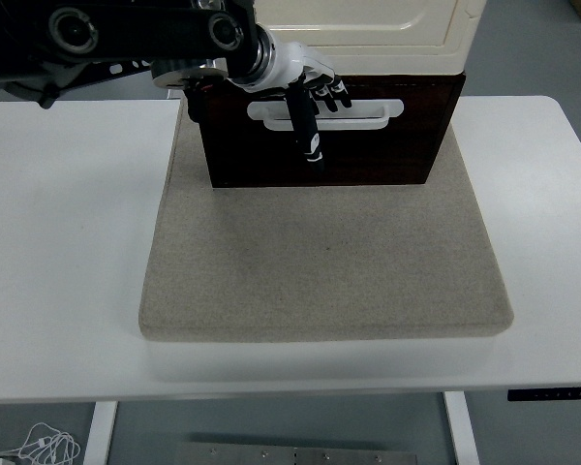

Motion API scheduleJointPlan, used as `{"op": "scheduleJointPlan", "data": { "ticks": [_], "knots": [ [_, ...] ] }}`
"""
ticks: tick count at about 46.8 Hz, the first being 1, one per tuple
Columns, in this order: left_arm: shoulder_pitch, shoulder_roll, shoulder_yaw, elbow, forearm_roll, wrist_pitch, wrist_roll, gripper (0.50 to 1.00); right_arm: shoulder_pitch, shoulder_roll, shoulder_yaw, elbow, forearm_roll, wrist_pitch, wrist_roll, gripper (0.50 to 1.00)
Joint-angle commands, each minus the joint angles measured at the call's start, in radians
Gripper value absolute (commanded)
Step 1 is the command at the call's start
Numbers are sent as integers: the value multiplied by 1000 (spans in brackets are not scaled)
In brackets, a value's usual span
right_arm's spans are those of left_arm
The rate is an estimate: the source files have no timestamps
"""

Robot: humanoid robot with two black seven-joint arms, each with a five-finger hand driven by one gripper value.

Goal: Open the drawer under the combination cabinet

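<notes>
The cream cabinet runs off the top edge, so only its lowest part shows above the dark drawer. The left hand covers the left part of the white handle, and from here I can't tell whether its fingers are hooked in the slot. The black arm is cut off at the upper left.

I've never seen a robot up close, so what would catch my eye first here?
Probably the left hand, white with black fingers, reaching from a bulky black arm to the white handle of a dark brown drawer at the table's far side. Above the drawer sits a cream cabinet, and everything rests on a beige mat.
</notes>
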Motion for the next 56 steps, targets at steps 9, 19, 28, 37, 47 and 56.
{"op": "scheduleJointPlan", "data": {
  "ticks": [9,19,28,37,47,56],
  "knots": [
    [19,-3,0,26,1,-4,0,1000,0,0,0,0,0,0,0,926],
    [22,-17,0,40,1,-4,0,1000,0,0,0,0,0,0,0,926],
    [34,-26,0,51,1,-10,0,1000,0,0,0,0,0,0,0,926],
    [42,-32,0,57,3,-10,0,1000,0,0,0,0,0,0,0,926],
    [57,-60,-2,58,3,-10,0,1000,0,0,0,0,0,0,0,926],
    [56,-60,-3,57,17,-14,-2,1000,0,0,0,0,0,0,0,926]
  ]
}}
